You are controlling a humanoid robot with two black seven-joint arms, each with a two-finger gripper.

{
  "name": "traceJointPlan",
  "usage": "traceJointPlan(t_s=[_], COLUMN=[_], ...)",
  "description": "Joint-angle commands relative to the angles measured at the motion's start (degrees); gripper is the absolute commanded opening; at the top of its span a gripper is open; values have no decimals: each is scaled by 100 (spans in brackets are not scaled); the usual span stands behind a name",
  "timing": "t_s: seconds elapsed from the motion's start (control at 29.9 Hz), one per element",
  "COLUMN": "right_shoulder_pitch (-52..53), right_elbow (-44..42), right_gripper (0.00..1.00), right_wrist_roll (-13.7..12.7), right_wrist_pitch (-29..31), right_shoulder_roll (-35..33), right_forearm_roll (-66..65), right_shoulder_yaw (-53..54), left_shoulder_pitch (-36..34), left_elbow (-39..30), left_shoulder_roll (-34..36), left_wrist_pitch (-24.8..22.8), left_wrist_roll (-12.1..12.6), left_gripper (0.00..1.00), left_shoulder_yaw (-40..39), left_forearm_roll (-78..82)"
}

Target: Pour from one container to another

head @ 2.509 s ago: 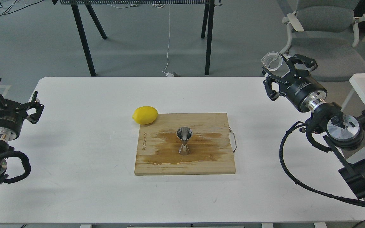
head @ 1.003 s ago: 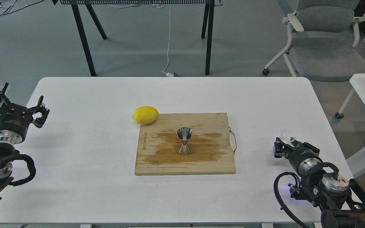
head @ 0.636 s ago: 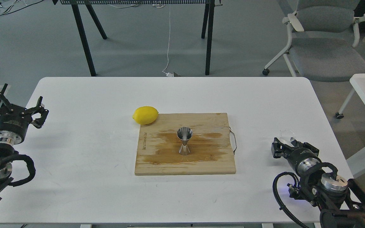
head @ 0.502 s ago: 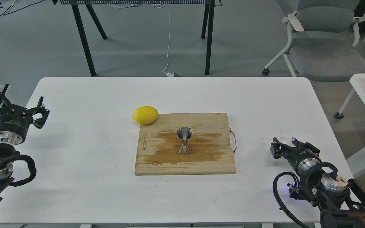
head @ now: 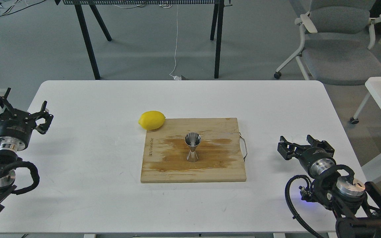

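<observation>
Tabletop (head: pixel 78 198) is stretching white along the near edge, and by its right edge the right gripper (head: pixel 304 147) is hovering low with its fingers spread apart. Left of that claw, well apart, one wooden board (head: pixel 210 172) is lying with its wire handle (head: pixel 244 147) toward the claw. It is carrying one steel jigger (head: pixel 192 146) upright on a wet stain, one lemon (head: pixel 151 120) touching its far left corner. Farther left, the left gripper (head: pixel 17 110) is hanging at the table's left edge, fingers likewise apart, wide white table lying between each claw and the board.
</observation>
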Motion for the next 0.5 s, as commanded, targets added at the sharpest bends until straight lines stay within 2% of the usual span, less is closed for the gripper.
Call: traceJointPlan(t_s=[0.0,0.17,0.27,0.37,0.47], right_shoulder_pitch=[-137,-130,343,714,1100], right_elbow=[490,1177,1169,1072,564], right_gripper=[95,99,99,99,99], right_wrist_roll=[9,-8,-87,-525,-895], right_wrist_pitch=[-251,-182,221,862,1863], right_shoulder_roll=[-176,-755,-1072,-1371,-1460], right_forearm_roll=[9,-79,-246,-737,-1221], right_shoulder_yaw=[22,14,5,5,-47], left_shoulder_pitch=[-4,-56,-162,-399,-461], left_elbow=[8,201,342,369,386], left_shoulder_roll=[-2,59,77,182,532], left_wrist_pitch=[0,0,0,0,0], left_wrist_roll=[0,0,0,0,0], left_gripper=[99,99,99,99,99], left_shoulder_yaw=[0,106,106,115,123], left_forearm_roll=[0,105,140,149,193])
